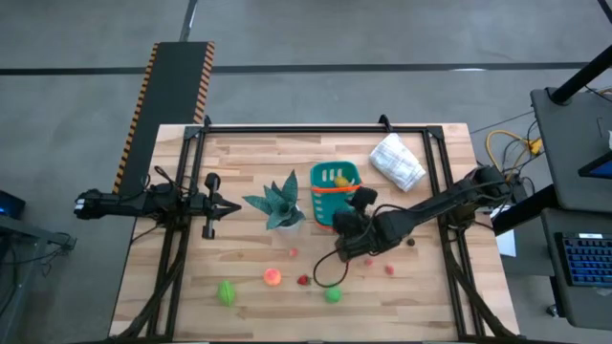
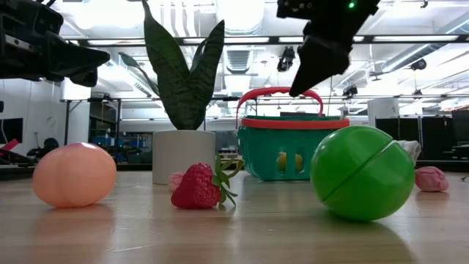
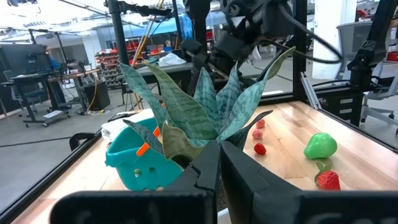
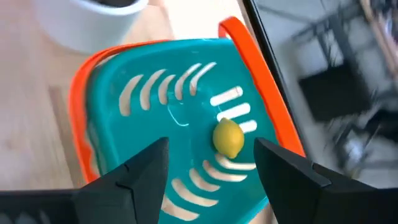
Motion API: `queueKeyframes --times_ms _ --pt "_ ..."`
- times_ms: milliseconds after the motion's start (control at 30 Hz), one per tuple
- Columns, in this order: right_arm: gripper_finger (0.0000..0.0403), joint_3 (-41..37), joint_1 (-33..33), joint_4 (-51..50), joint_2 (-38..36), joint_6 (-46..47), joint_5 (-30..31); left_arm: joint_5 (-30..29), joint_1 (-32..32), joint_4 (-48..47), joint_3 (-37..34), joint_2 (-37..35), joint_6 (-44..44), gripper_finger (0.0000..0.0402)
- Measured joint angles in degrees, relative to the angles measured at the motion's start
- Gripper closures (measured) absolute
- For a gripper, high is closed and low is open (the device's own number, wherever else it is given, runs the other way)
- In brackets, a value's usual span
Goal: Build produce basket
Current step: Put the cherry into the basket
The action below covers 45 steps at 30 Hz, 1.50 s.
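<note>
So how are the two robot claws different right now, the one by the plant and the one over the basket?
The left gripper has its fingers shut and waits beside the plant, well above the table's left. The right gripper has its fingers spread apart and hangs over the basket, looking down at a yellow fruit inside. Both are dark, two-fingered, and hold nothing.

no readable text, distant signage perhaps blurred

Teal basket [image 4: 155,106], orange rim; yellow fruit [image 4: 228,138] inside, possibly lemon; red strawberry [image 2: 198,186]; green ball [image 2: 363,173].
</note>
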Motion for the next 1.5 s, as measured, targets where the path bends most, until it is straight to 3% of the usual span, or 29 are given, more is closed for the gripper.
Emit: queueKeyframes --times_ms 300,733,1500 --pt "0.0177 0.72 -1.51 0.04 -0.02 -14.26 3.54 0.00 0.02 0.04 0.00 -0.02 0.00 0.0402" --pt "0.0177 0.72 -7.75 0.01 0.04 -18.12 3.48 0.00 0.01 0.02 0.00 0.01 0.00 0.0402" --pt "0.0177 1.14 -12.35 1.27 0.07 -24.35 6.75 0.00 0.02 0.00 0.00 0.00 0.00 0.0402"
